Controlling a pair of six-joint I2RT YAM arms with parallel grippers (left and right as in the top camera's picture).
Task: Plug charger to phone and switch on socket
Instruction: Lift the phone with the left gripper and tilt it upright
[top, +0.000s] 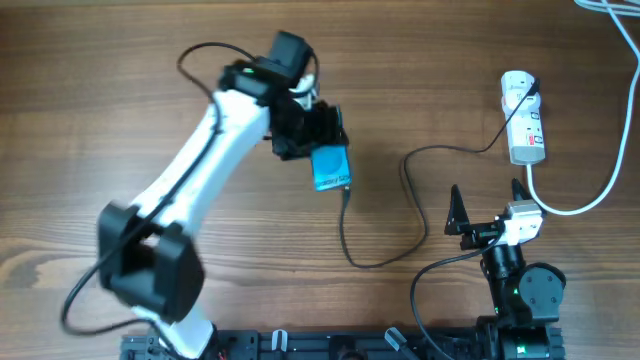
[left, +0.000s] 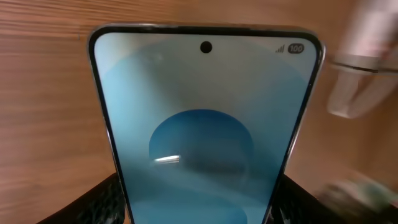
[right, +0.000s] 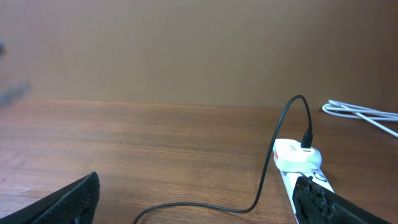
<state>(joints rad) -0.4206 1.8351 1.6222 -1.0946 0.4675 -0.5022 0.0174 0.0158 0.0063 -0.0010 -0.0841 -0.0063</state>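
Phone (top: 331, 168) is clamped between the left gripper's (left: 202, 200) two fingers (left: 106, 200). They press on its long sides near one end, so most of the lit blue screen juts out past the fingertips. That sideways hold keeps the far short edge free and steadies the body against a push from a plug.

The charger (top: 380, 262) runs in a loose loop over the table (top: 90, 120). In the overhead view its tip comes right up to the phone edge farthest from the left fingers. Whether it is seated in a port there cannot be told. Its other end is plugged upright into the socket (top: 523, 120).

The right gripper (top: 488, 210) hangs with its fingers spread wide and nothing between them, well above the tabletop. The socket lies just ahead of them, nearer the outer fingertip, with the white lead (top: 600, 190) curving off beyond it. That open pose near the strip looks suited to pressing its switch. The switch's position is too small to read, so I judge that step not yet confirmed.
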